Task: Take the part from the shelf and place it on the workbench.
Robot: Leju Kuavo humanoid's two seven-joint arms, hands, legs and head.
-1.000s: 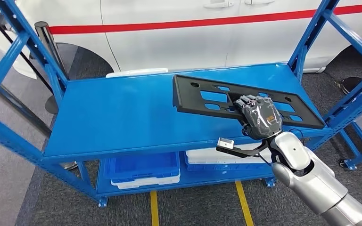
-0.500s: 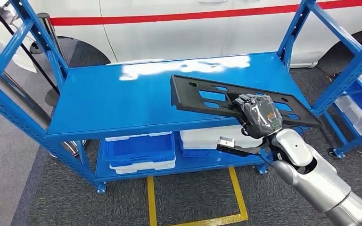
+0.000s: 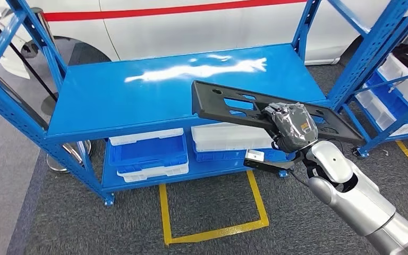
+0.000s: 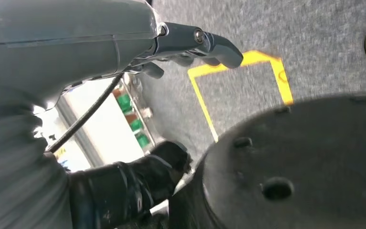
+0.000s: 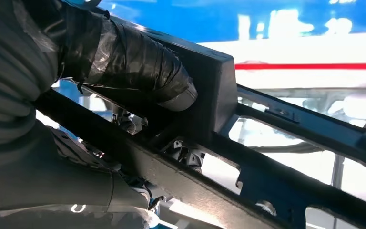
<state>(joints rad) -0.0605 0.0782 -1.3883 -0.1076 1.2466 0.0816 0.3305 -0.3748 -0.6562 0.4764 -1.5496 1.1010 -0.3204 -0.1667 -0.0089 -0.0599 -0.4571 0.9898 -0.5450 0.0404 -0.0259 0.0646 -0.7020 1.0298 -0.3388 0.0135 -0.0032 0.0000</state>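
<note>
The part (image 3: 228,101) is a long black plastic frame with cut-out openings. My right hand (image 3: 292,127) grips its near long edge around the middle. It hangs level in the air, its far half over the front right of the blue shelf top (image 3: 138,101) and its near half out past the shelf's front edge. In the right wrist view the taped thumb (image 5: 138,62) presses on a bar of the part (image 5: 286,157). My left hand (image 4: 138,52) hangs over the grey carpet, fingers apart and holding nothing.
Blue bins (image 3: 149,154) and white bins (image 3: 228,138) fill the lower shelf. A yellow floor square (image 3: 212,212) lies in front of the rack. A second blue rack (image 3: 393,69) with bins stands at the right. A white car (image 3: 191,21) is behind.
The whole picture has shifted: the camera has backed away from the shelf. The part, still in my right hand, has moved back with the camera, partly out over the shelf's front edge.
</note>
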